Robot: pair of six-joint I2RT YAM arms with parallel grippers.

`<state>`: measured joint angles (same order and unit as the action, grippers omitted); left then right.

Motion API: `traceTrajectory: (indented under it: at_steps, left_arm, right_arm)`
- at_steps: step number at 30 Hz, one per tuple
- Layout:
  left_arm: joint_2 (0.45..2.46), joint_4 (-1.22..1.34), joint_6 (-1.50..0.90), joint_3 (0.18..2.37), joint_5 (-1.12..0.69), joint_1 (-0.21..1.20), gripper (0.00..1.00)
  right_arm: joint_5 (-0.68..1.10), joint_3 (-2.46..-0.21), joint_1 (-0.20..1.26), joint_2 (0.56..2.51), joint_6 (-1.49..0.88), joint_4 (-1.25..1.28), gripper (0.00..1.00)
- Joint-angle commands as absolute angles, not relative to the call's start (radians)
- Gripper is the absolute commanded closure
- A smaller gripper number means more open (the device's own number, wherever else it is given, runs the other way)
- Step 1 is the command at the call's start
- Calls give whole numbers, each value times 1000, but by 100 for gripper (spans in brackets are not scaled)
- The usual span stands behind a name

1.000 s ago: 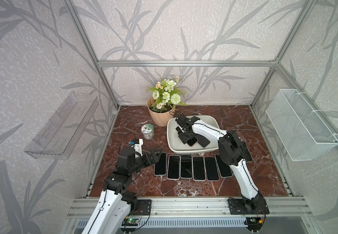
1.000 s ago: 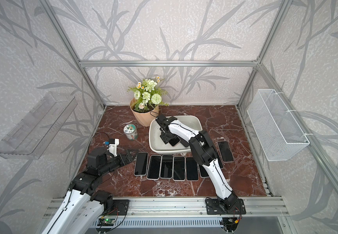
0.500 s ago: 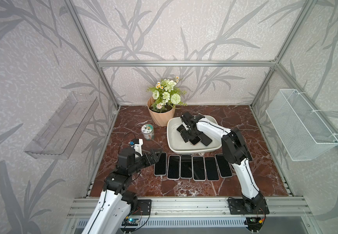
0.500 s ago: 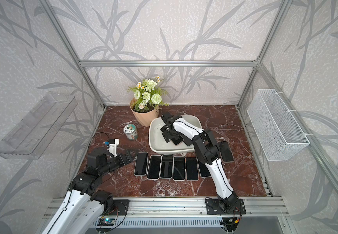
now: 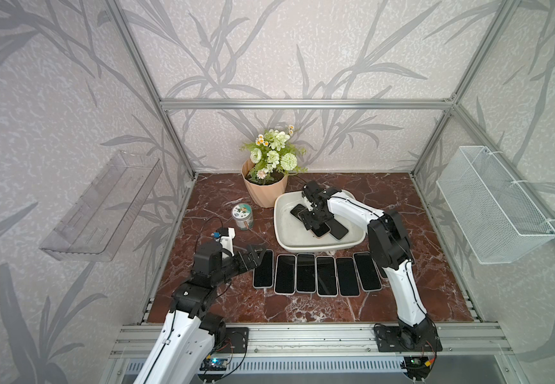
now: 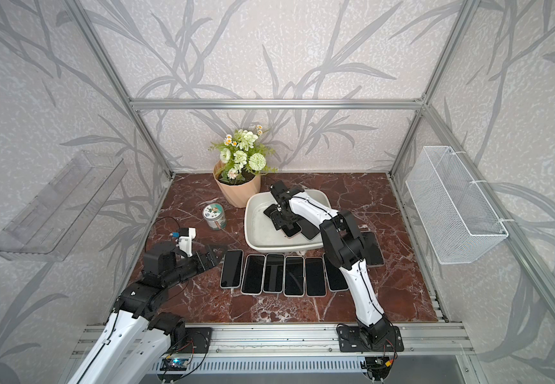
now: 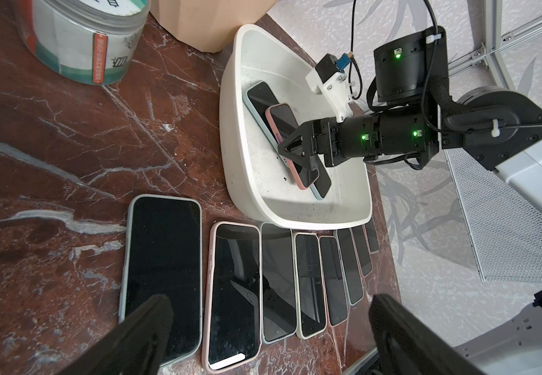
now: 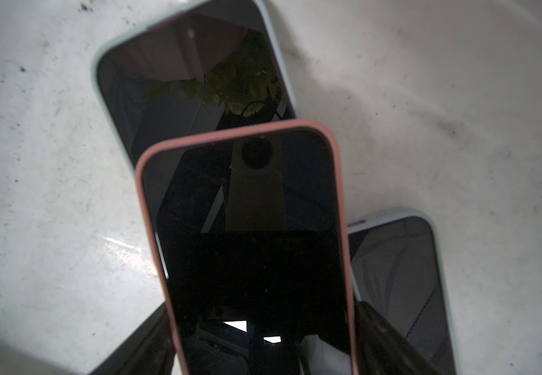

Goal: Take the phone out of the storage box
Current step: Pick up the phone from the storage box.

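Note:
The storage box (image 5: pixel 279 232) (image 6: pixel 251 229) is a shallow white tub behind a row of phones. Inside it a pink-cased phone (image 5: pixel 321 229) (image 7: pixel 284 121) (image 8: pixel 247 227) lies across two pale-blue-cased phones (image 8: pixel 191 74) (image 8: pixel 396 266). My right gripper (image 5: pixel 316 219) (image 6: pixel 286 219) (image 7: pixel 290 152) (image 8: pixel 263 324) reaches down into the box, and its fingers (image 8: pixel 380 334) press the pink phone's two long edges. My left gripper (image 5: pixel 256 254) (image 6: pixel 211 257) (image 7: pixel 269 311) stands wide open and empty, well above the table at the left end of the row.
Several dark-screened phones (image 5: pixel 316 274) lie side by side in front of the box. A flower pot (image 5: pixel 264 191) and a round tin (image 5: pixel 243 216) stand to the box's left. A wire basket (image 5: pixel 492 209) hangs on the right wall, a clear tray (image 5: pixel 103 206) on the left wall.
The right gripper has shifted a little along the phones in the box and its elbow has swung to the right. The left arm has not moved.

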<state>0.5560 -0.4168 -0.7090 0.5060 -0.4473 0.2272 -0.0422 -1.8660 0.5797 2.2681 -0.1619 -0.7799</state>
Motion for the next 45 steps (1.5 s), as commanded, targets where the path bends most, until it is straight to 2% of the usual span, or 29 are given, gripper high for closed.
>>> traceTrajectory:
  at_steps: [1, 10, 19, 26, 32, 37, 41, 45]
  left_arm:
    - [549, -411, -714, 524, -453, 229, 0]
    - [549, -358, -752, 519, -485, 236, 0]
    - [537, -268, -817, 481, -470, 287, 0]
    - [656, -125, -848, 470, -423, 385, 0]
    - [786, -38, -833, 488, -425, 438, 0]
    - [834, 24, -822, 479, -425, 441, 0]
    - [844, 23, -798, 489, -429, 441, 0]
    - [835, -19, -759, 495, -411, 442, 0]
  right_arm:
    - [-14, -1815, 557, 2204, -193, -771, 22]
    - [124, -1731, 527, 2043, -242, -678, 24]
    - [398, -1576, 419, 1876, -417, -502, 27]
    - [492, -1489, 306, 1696, -490, -471, 26]
    - [489, -1411, 127, 1562, -485, -492, 26]
    - [395, -1427, 3, 1534, -407, -603, 26]
    - [236, -1442, -35, 1554, -362, -663, 26]
    - [152, -1446, -38, 1601, -345, -664, 26]
